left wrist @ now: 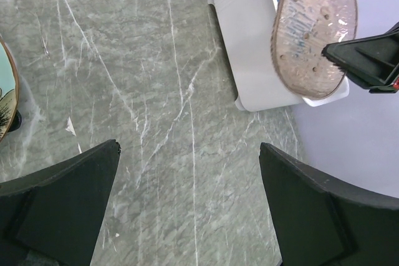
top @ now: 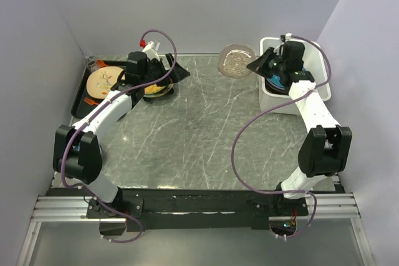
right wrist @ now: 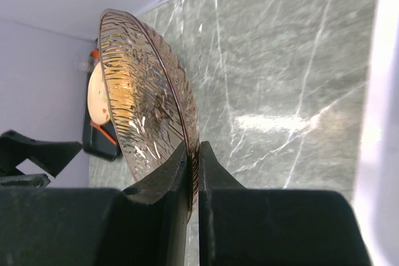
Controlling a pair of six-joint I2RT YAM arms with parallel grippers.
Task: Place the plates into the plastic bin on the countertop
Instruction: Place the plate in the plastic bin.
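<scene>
While the right gripper (right wrist: 192,149) pinches the rim of the translucent pinkish plate (right wrist: 146,91), jaws narrow and clamped on the glass, the step in hand reads as carrying that plate to the plastic bin (top: 290,104).

Position: the plate is tilted in the air, just beside the bin's 9 o'clock wall, at about 1 o'clock over the countertop (top: 199,135).

Next move, as judged: shift toward 3 o'clock past the wall, tip the plate flat, lower, release. The bin looks nearly twice as wide as a plate, so centring matters little.

Item, left gripper (left wrist: 187,147): jaws wide, holding nothing, hovering at 10 o'clock near the black tray (top: 80,101).

Count:
- Plates, four seen: the one held; a dark blue plate (top: 277,84) in the bin; a cream plate (top: 103,82) on the tray; a partly hidden plate (top: 157,90) under the left gripper, at the tray's 3 o'clock edge, on or off the tray I cannot tell.
- Bins: one.
- Trays: one.
- Arms: two.
</scene>
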